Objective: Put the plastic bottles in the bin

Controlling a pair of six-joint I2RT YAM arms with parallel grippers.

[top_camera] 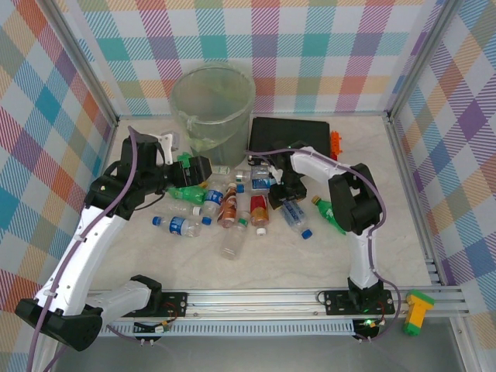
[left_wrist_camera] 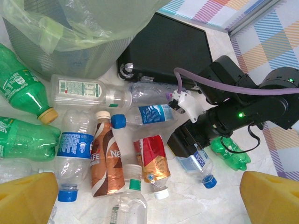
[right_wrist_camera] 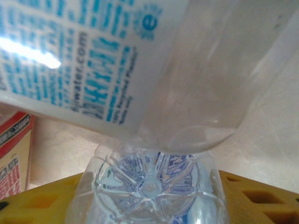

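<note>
My right gripper is pinching a blue-capped bottle near the table centre; my left gripper is hanging wide open. About 12 plastic bottles are lying loose. The bin, at the far edge, is seemingly holding 0.

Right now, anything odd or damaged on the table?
The red-labelled bottle is crushed and creased, mid-pile. A flat black case lies beside the bin, to its right in the top view; it is no bottle. No spill seen.
</note>
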